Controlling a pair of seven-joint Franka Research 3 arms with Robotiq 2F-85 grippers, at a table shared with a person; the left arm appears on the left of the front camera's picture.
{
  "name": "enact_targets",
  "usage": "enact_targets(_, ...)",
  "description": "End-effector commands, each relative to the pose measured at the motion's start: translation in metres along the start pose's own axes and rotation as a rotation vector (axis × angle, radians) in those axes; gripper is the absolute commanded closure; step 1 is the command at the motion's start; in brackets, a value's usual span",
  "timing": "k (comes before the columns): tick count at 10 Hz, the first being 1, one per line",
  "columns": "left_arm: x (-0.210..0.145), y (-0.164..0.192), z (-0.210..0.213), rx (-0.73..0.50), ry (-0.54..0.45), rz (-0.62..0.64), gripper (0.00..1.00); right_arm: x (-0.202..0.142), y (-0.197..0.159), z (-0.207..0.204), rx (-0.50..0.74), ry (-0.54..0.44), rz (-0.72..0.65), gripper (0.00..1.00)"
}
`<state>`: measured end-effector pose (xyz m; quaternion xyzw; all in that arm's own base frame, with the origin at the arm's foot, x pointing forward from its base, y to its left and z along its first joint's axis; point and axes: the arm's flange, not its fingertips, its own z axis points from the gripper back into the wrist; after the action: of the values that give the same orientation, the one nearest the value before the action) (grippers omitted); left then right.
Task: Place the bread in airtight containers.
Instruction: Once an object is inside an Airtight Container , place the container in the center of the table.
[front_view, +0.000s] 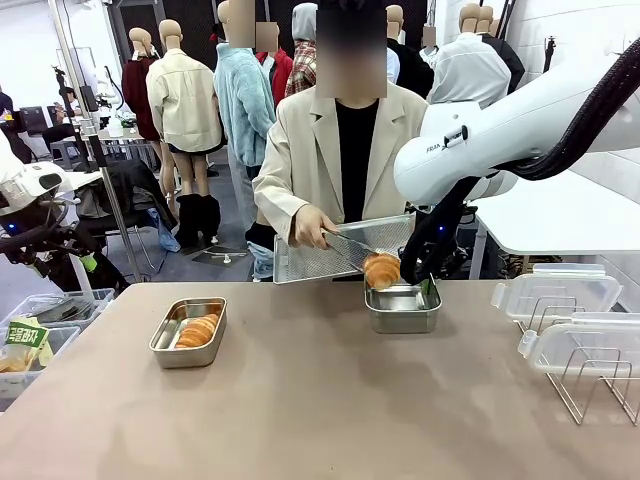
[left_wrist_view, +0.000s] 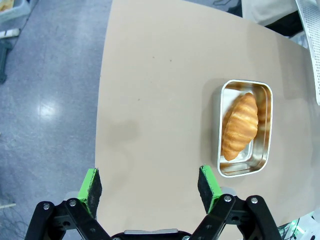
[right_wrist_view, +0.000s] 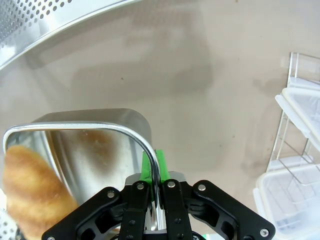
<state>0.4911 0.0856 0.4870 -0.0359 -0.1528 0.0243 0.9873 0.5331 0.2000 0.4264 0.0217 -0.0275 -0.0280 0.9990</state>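
pinching the rim of the shiny rectangular steel tin (front_view: 402, 320), the right jaws seem to steady it while a person's hand (front_view: 310, 228) lowers a golden ridged roll (front_view: 381, 270) in. the left jaws hang wide near the other, filled tin (left_wrist_view: 252, 160).

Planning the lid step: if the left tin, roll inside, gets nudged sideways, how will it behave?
The left tin would probably slide, not tip: it is low, wide and flat on the smooth table. Thin steel suggests it is light, so a small push may move it. The roll lies loose inside and may shift.
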Motion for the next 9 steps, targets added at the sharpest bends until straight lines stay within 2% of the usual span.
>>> enact_targets(1,-0.0013,-0.0004,0.0013,0.011,-0.009,0.001,0.0,-0.0024,-0.0004,0.001,0.004,-0.014,0.001,1.0)
enact_targets(9,-0.0013,-0.0004,0.0013,0.011,-0.009,0.001,0.0,-0.0024,-0.0004,0.001,0.004,-0.014,0.001,1.0)
